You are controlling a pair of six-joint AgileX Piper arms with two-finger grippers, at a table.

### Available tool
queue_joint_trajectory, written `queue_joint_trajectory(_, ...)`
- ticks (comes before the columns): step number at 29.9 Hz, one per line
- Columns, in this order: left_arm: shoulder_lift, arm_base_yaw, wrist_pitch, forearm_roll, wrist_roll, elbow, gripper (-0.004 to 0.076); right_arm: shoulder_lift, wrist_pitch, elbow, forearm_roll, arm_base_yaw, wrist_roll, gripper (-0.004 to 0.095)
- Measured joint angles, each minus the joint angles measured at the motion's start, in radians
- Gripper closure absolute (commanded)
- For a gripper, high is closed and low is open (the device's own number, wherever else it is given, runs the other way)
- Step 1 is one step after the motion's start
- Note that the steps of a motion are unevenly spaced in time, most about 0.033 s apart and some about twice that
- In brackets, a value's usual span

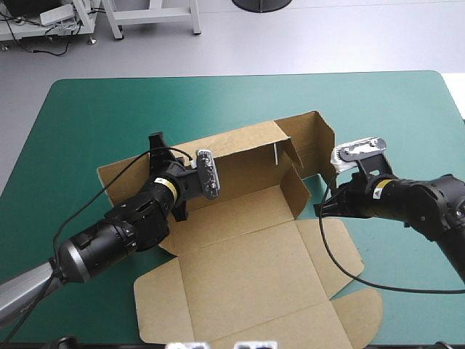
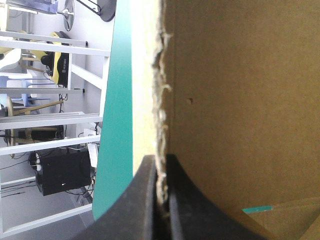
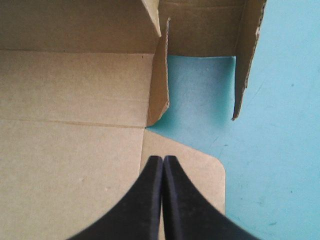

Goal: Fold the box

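Left wrist view, claw [image 2: 161, 167] apparently pinching box [image 2: 240, 100]

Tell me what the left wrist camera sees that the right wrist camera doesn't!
Only the left wrist view: the left gripper shut on the box, pinching its ragged wall edge. Only the right wrist view: the right gripper shut on nothing, by a rounded flap lying flat, and two small upright flaps. Both: the brown box and the teal-green cover.
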Motion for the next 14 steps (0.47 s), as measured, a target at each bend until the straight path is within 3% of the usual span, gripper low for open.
queue_joint_trajectory(11,0.0,0.0,0.0,0.0,0.0,0.0,0.0729,-0.015,-0.159,-0.005,0.001,0.0,-0.017,0.0912)
queue_joint_trajectory(14,0.0,0.0,0.0,0.0,0.0,0.0,0.0729,0.033,-0.145,-0.089,-0.005,0.0,-0.032,0.0912)
